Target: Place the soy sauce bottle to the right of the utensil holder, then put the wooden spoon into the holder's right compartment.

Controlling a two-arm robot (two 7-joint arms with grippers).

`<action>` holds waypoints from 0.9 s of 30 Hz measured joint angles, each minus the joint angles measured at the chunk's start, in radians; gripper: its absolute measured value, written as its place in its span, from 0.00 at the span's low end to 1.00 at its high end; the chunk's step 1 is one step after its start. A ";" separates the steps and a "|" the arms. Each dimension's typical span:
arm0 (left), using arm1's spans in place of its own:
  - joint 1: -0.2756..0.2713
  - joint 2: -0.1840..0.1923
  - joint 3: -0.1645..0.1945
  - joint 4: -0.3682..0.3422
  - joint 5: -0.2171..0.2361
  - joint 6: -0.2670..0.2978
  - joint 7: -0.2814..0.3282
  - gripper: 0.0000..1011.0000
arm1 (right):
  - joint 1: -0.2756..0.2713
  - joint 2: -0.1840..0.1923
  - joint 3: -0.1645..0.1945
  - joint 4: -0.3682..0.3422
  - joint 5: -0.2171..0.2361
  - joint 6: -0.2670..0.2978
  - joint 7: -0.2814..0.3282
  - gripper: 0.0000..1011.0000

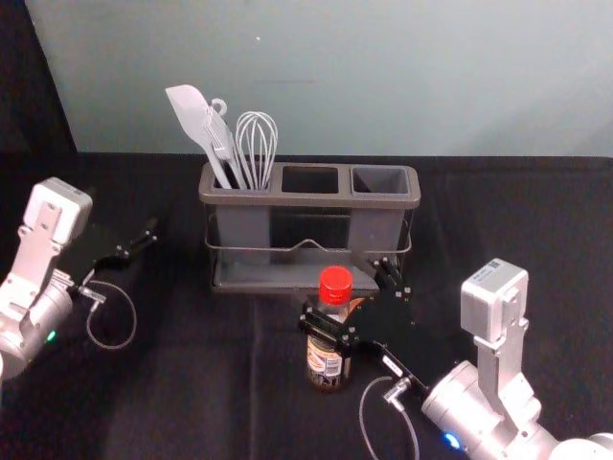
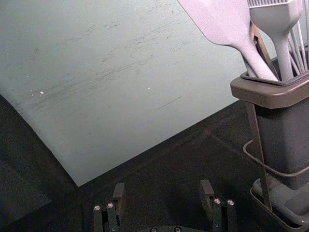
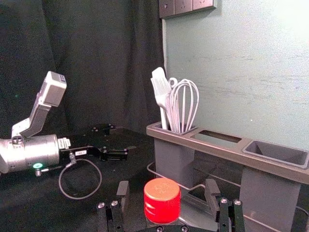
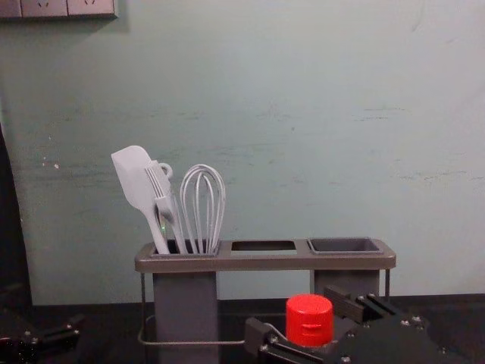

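The right arm (image 1: 479,398) was extended from the head view's lower right corner. The right gripper (image 1: 342,290) was held near the middle, pointed forward and leftward, with its fingers (image 3: 123,191) spread apart. The left arm (image 1: 31,307) was held at the left edge, the left gripper (image 1: 132,238) being angled inward, its fingers also parted. A blue light (image 1: 452,440) was shown on the right arm, a green light (image 1: 51,335) on the left.

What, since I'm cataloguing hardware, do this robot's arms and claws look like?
Left arm and right arm: silver cylinders, boxy pale housings, looping grey cables; green light left, blue light right. Left claw and right claw: black, with silvery screws.
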 joint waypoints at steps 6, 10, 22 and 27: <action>0.000 0.000 0.000 0.000 0.000 0.000 0.000 0.99 | -0.004 -0.011 0.010 0.000 -0.007 -0.001 0.011 0.99; 0.000 0.000 0.000 0.000 0.000 0.000 0.000 0.99 | -0.012 -0.020 0.016 -0.001 -0.017 -0.003 0.017 0.94; 0.000 0.000 0.000 0.000 0.000 0.000 0.000 0.99 | -0.054 -0.031 0.038 -0.036 -0.042 0.004 0.029 0.62; 0.000 0.000 0.000 0.000 0.000 0.000 0.000 0.99 | -0.064 -0.039 0.050 -0.042 -0.052 0.004 0.034 0.45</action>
